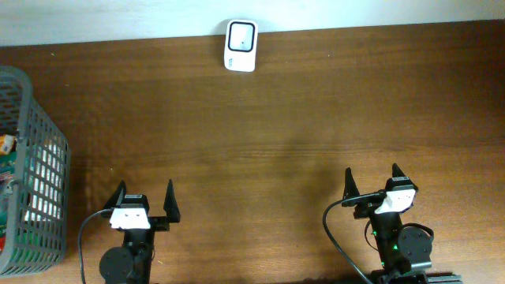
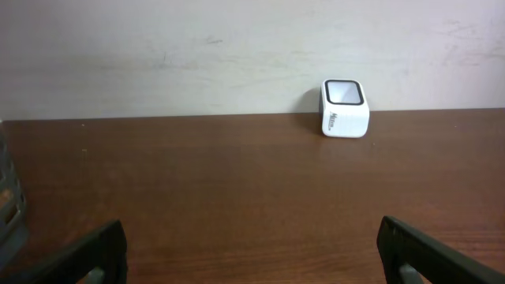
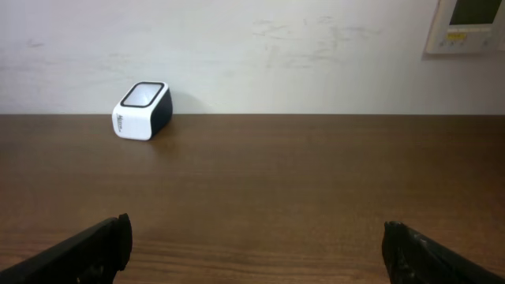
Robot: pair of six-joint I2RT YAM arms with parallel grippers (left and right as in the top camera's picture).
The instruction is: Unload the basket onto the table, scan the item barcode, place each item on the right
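A white barcode scanner [image 1: 240, 46] with a dark window stands at the table's far edge against the wall; it also shows as the scanner [image 2: 345, 108] in the left wrist view and the scanner [image 3: 142, 110] in the right wrist view. Packaged items [image 1: 8, 170] lie inside a grey mesh basket [image 1: 43, 170] at the left edge, mostly hidden by its wall. My left gripper [image 1: 144, 197] is open and empty near the front edge, right of the basket. My right gripper [image 1: 372, 181] is open and empty at the front right. Both are far from the scanner.
The brown wooden table [image 1: 276, 134] stretches between the grippers and the scanner. The basket's corner [image 2: 9, 205] shows at the left of the left wrist view. A wall panel [image 3: 469, 24] hangs at the upper right of the right wrist view.
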